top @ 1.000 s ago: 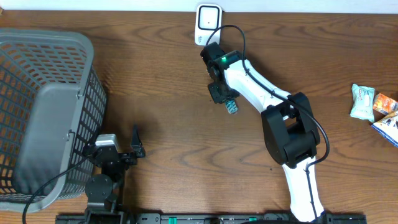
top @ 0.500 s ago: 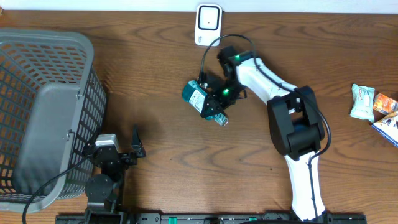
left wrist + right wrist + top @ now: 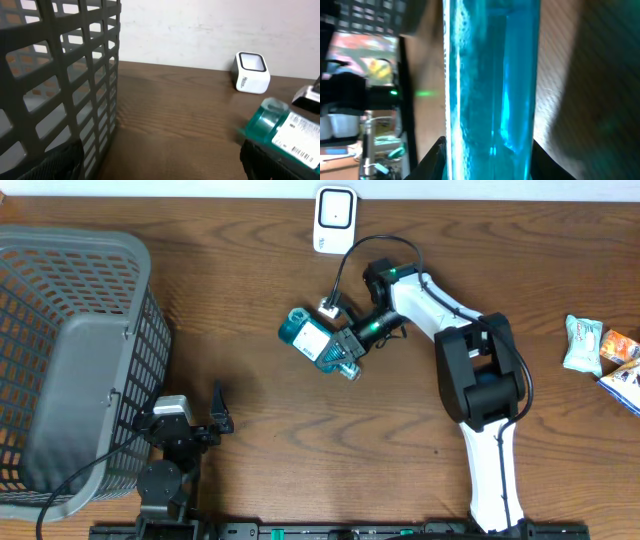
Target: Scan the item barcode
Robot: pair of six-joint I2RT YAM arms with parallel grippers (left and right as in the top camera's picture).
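Across the wooden desk [image 3: 250,490] we see a gray mesh basket [image 3: 150,360] taking up the left side. The white right arm [image 3: 440,320] reaches from the near edge toward the middle. The left arm [image 3: 165,475] sits folded just beside the basket's near corner. A teal bottle [image 3: 315,345] is at the middle of the desk, tilted, base end toward the basket. Its white barcode label [image 3: 300,132] shows in the left wrist view. The right fingers [image 3: 350,348] pinch the bottle's body from both sides. We cannot tell whether it touches the desk. A white scanner [image 3: 335,218] stands at the far edge, apart from the bottle. Some snack packets [image 3: 600,355] lie at the right edge. The left fingers [image 3: 57,162] are spread wide, with nothing between them.
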